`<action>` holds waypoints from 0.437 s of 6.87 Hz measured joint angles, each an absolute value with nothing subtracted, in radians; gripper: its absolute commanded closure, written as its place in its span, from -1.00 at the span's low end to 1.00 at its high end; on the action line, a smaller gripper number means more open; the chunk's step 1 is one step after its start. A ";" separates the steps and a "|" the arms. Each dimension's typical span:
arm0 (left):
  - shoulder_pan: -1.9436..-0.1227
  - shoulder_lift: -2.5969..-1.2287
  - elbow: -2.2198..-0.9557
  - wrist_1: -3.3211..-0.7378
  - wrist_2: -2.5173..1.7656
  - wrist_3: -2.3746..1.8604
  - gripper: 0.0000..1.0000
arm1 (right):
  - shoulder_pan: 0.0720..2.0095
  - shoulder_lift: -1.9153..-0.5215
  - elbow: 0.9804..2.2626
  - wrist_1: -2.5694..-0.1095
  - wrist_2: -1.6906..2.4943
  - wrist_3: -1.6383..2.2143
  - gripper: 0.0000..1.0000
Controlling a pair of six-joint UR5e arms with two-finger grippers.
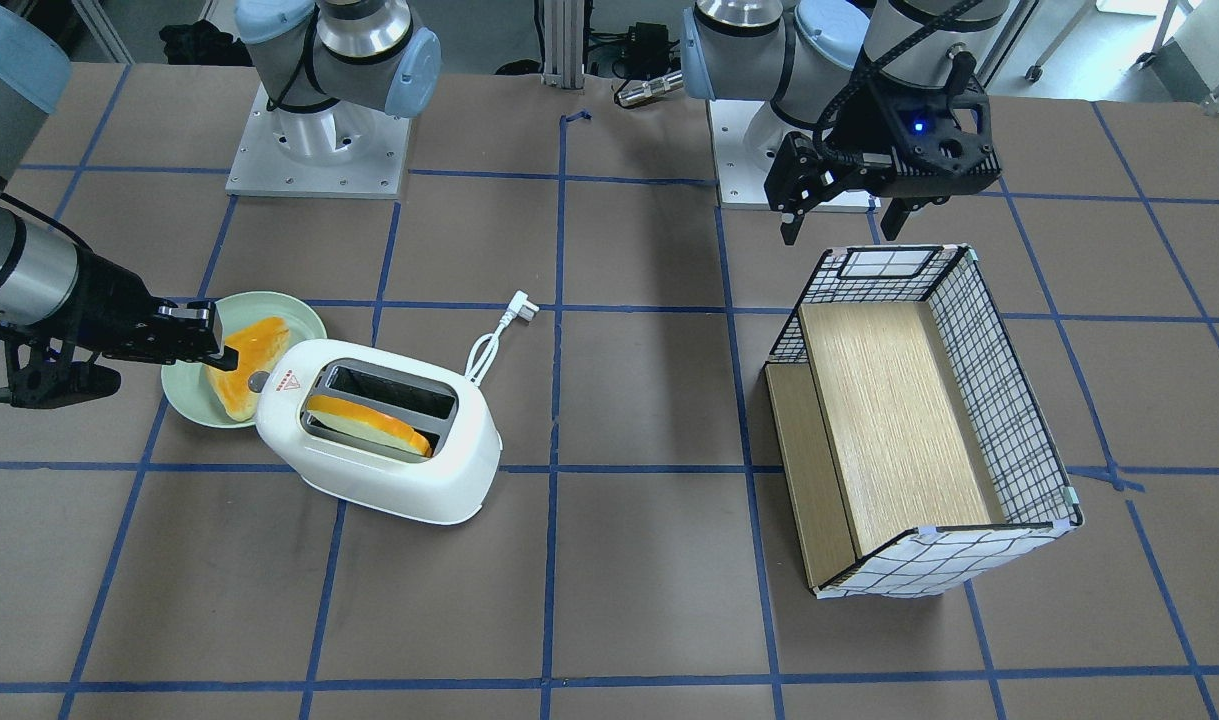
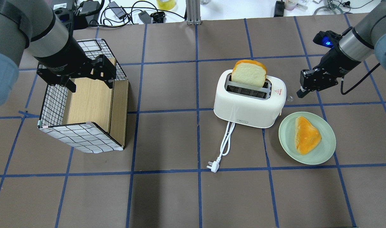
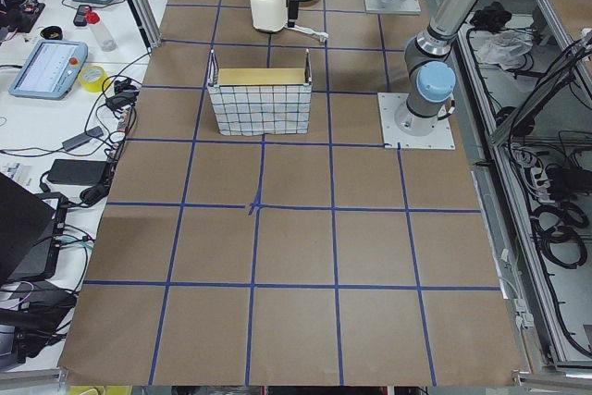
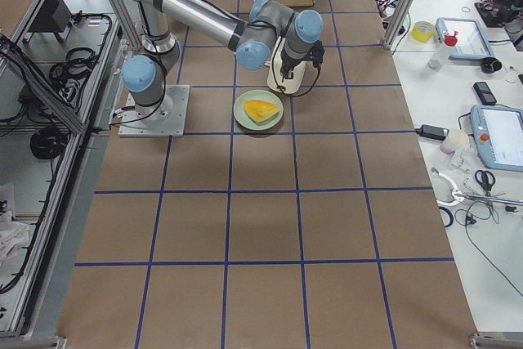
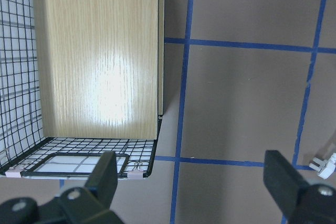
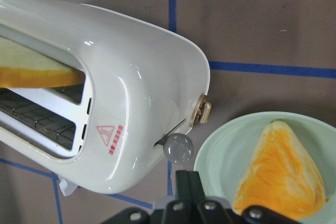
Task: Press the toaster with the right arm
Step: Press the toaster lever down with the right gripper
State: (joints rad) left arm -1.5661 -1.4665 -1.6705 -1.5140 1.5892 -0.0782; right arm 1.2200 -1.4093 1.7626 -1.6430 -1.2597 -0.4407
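The white two-slot toaster (image 2: 249, 104) stands mid-table with a bread slice (image 2: 249, 73) upright in one slot. In the right wrist view the toaster (image 6: 131, 93) shows its red triangle mark, a beige knob (image 6: 202, 113) and a small grey round button (image 6: 178, 147) on its end. My right gripper (image 2: 299, 93) is shut and empty, its tip (image 6: 186, 179) just short of that grey button. In the front view it (image 1: 227, 352) reaches over the plate toward the toaster's end (image 1: 269, 385). My left gripper (image 2: 90, 83) is open and empty above the basket.
A green plate (image 2: 325, 152) with an orange bread slice (image 2: 306, 134) sits beside the toaster, under my right wrist. The toaster's white cord and plug (image 2: 212, 166) trail toward the robot. A wire basket with a wooden box (image 2: 85, 107) stands on the left.
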 measured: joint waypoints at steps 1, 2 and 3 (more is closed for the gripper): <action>-1.566 -1.467 -1.671 -1.514 1.589 -0.078 -1.00 | 1.219 -1.405 1.777 -1.644 -1.255 -0.442 1.00; -1.566 -1.466 -1.670 -1.514 1.589 -0.078 -1.00 | 1.218 -1.402 1.789 -1.646 -1.247 -0.442 1.00; -1.566 -1.466 -1.671 -1.514 1.589 -0.078 -1.00 | 1.218 -1.401 1.794 -1.648 -1.227 -0.442 1.00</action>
State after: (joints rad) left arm -1.5662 -1.4665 -1.6705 -1.5140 1.5888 -0.0782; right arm 1.2181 -1.4007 1.7940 -1.6478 -1.2267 -0.4419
